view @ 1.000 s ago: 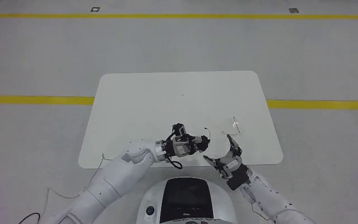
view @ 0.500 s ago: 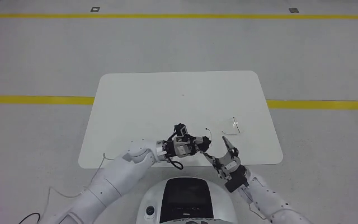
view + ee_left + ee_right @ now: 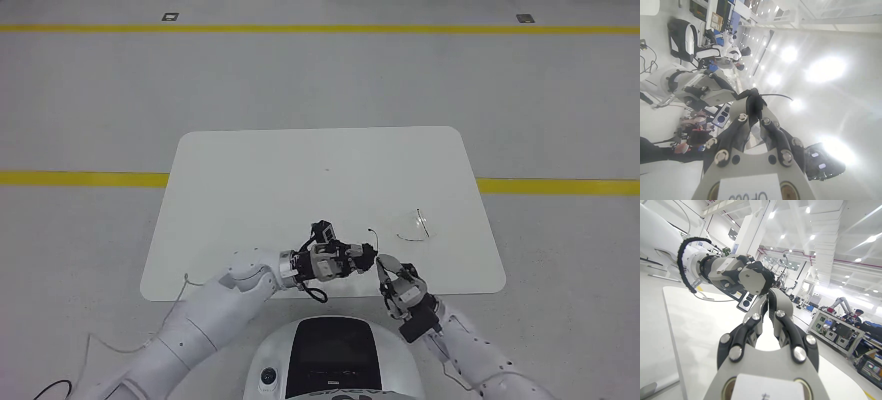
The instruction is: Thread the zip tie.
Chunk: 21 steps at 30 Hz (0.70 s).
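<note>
My left gripper (image 3: 365, 254) hangs over the table's near edge, shut on a thin black zip tie (image 3: 371, 236) whose free end curves up and away. In the left wrist view the strap (image 3: 776, 95) sticks out past the closed fingertips. My right gripper (image 3: 384, 266) is right beside it, tip to tip. In the right wrist view its fingers (image 3: 772, 302) are pressed together just under the left gripper's black pads (image 3: 768, 275), where the tie comes out; the tie's end (image 3: 786, 263) rises behind.
A clear plastic item with thin black strips lies on the white table (image 3: 300, 170), a little beyond and right of the grippers. The table's front edge (image 3: 300, 297) runs just beneath both wrists. Yellow floor lines pass beside and beyond the table.
My right gripper was open and off to the right; it has moved left to the left gripper's tips and shut there. The left arm has stayed put with the tie.
</note>
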### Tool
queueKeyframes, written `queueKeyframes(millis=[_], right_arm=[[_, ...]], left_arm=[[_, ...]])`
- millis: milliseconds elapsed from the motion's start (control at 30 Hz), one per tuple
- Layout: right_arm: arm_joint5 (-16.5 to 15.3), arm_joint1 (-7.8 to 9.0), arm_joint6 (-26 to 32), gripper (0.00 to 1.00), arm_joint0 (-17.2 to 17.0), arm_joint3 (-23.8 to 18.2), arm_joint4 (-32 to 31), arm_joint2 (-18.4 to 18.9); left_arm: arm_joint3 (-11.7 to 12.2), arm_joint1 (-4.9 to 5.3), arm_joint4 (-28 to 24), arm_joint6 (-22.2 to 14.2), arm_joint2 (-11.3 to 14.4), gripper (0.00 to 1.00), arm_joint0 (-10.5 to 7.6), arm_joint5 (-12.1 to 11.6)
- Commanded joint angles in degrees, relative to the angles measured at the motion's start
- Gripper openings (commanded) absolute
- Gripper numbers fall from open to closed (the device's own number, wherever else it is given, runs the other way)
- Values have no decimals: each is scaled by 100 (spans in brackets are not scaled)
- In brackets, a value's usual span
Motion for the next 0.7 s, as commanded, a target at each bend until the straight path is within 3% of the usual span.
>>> queueKeyframes(millis=[0, 667], right_arm=[[-2, -10, -5, 7, 2, 3, 0, 6], [-15, -65, 7, 10, 54, -20, 0, 3]], left_arm=[[0, 0, 0, 0, 0, 0, 0, 0], [0, 0, 0, 0, 0, 0, 0, 0]])
